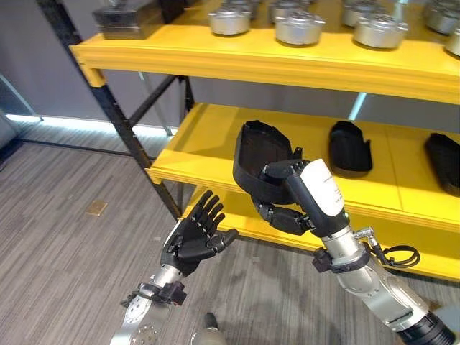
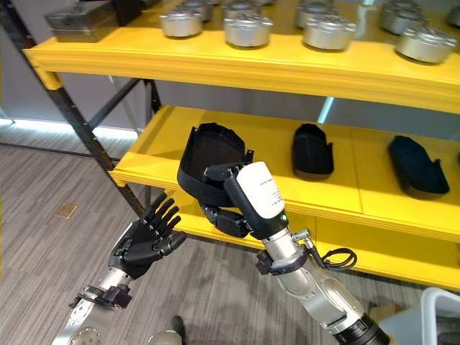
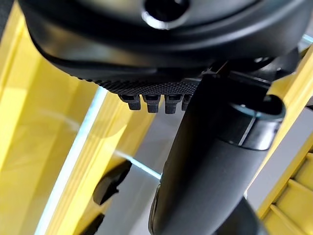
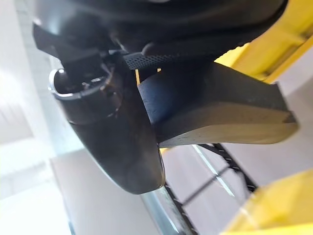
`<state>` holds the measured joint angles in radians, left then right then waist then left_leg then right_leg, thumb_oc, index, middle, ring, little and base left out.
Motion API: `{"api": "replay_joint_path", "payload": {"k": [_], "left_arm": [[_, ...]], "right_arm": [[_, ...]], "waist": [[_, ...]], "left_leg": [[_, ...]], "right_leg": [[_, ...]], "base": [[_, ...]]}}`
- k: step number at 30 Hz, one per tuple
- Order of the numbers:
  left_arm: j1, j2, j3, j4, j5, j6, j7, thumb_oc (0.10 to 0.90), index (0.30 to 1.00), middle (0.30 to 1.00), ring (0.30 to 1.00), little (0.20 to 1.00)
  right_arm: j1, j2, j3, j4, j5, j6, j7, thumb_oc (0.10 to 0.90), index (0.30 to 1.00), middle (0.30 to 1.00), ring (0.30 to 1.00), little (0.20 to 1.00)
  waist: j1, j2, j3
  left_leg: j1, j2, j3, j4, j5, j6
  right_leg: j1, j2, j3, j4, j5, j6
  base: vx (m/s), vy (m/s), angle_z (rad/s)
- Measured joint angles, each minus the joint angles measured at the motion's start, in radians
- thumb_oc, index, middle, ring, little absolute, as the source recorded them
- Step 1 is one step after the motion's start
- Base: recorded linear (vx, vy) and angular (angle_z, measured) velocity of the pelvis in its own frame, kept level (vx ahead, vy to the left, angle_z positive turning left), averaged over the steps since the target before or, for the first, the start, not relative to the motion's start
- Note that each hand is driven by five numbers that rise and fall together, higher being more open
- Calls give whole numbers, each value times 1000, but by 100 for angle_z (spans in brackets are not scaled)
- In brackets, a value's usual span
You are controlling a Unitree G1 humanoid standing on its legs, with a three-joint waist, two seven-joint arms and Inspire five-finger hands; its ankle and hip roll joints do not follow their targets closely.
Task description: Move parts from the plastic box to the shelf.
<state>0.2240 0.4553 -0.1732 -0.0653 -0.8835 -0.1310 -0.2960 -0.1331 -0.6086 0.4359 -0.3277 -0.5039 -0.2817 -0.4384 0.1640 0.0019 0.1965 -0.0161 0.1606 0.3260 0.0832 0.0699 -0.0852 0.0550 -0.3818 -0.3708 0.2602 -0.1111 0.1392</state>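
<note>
Left eye view: a yellow shelf (image 1: 208, 147) on a black metal frame (image 1: 108, 100) stands over grey wood-grain floor (image 1: 57, 208). The right hand (image 1: 287, 205), with a white cover on its back, is clamped on a black part (image 1: 255, 154), a curved, shell-shaped piece held up on edge at the front edge of the shelf. Two more black parts (image 1: 350, 147) of the same long, rounded shape lie flat on the shelf, farther back and to the right of the held part, well apart from it. On the top shelf (image 1: 287, 61) above stand round silver metal parts (image 1: 300, 27) in rows, with a dark grey block (image 1: 129, 20) at the left end. The left hand (image 1: 195, 233) is below and left of the held part, in front of the shelf, fingers spread straight, holding nothing.

Right eye view: the same scene. The corner of a pale plastic box (image 2: 440, 316) shows at the lower right, below the shelf; its contents cannot be seen. A small brass plate (image 2: 66, 210) is set into the floor, left of the frame.

Left wrist view: the left hand's dark bulk and ridged fingers (image 3: 146, 100) show very close, straight, against yellow shelf boards.

Right wrist view: the right thumb and fingers (image 4: 161, 58) press onto the part's dark, smooth wall, with yellow shelf edge behind.
</note>
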Motion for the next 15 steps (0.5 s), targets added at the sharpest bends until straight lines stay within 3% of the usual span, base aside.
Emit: {"api": "replay_joint_path", "payload": {"k": [2, 4, 5, 8, 12, 14, 15], "left_arm": [[0, 4, 29, 2, -1, 14, 5, 900, 1000, 1000, 1000, 1000], [4, -3, 60, 1, -11, 23, 4, 900, 1000, 1000, 1000, 1000], [6, -4, 76, 1, -12, 26, 3, 900, 1000, 1000, 1000, 1000], [5, -1, 88, 8, 3, 43, 3, 900, 1000, 1000, 1000, 1000], [-40, 21, 69, 17, 4, 47, 4, 900, 1000, 1000, 1000, 1000], [-61, 40, 50, 14, -3, 47, -4, 900, 1000, 1000, 1000, 1000], [-50, 32, 51, 13, -7, 42, -8, 900, 1000, 1000, 1000, 1000]], "right_arm": [[0, 27, 3, 0, -38, 3, -9, 400, 300, 300, 300, 300], [-3, 54, 7, -3, -77, 9, -16, 400, 300, 300, 300, 300], [-10, 68, 16, -13, -95, 24, -18, 400, 300, 300, 300, 300], [-38, 80, 40, -13, -113, 33, -17, 400, 300, 300, 300, 300], [-45, 63, 64, -19, -124, 47, -15, 400, 300, 300, 300, 300], [-43, 38, 63, -19, -124, 60, -12, 400, 300, 300, 300, 300], [-43, 27, 63, -19, -125, 67, -5, 400, 300, 300, 300, 300]], "waist": [[17, 0, 0], [37, 1, -1], [59, -1, 0], [60, -8, 0], [27, -49, 1], [9, -66, 2], [8, -60, 2]], "left_leg": [[0, -21, 1, 18, -28, 13], [4, -24, 27, 33, -37, 23], [12, -19, 66, 26, -51, 21], [39, -18, 127, 2, -61, 33], [37, -24, 155, 6, -51, 49], [11, -26, 136, 30, -59, 51], [5, -18, 135, 35, -56, 42]], "right_leg": [[20, -13, -5, -28, 32, -36], [28, -20, -43, -64, 94, -48], [19, -24, -103, -89, 141, -63], [-2, -23, -165, -118, 231, -67], [-19, -24, -149, -120, 225, -47], [-12, -15, -93, -142, 182, -2], [-11, -5, -92, -159, 186, 13]], "base": [[52, 259, -5], [20, 228, -36], [-33, 134, -62], [9, 120, -72], [-4, 107, -26], [44, 105, 18], [66, 142, 13]]}}
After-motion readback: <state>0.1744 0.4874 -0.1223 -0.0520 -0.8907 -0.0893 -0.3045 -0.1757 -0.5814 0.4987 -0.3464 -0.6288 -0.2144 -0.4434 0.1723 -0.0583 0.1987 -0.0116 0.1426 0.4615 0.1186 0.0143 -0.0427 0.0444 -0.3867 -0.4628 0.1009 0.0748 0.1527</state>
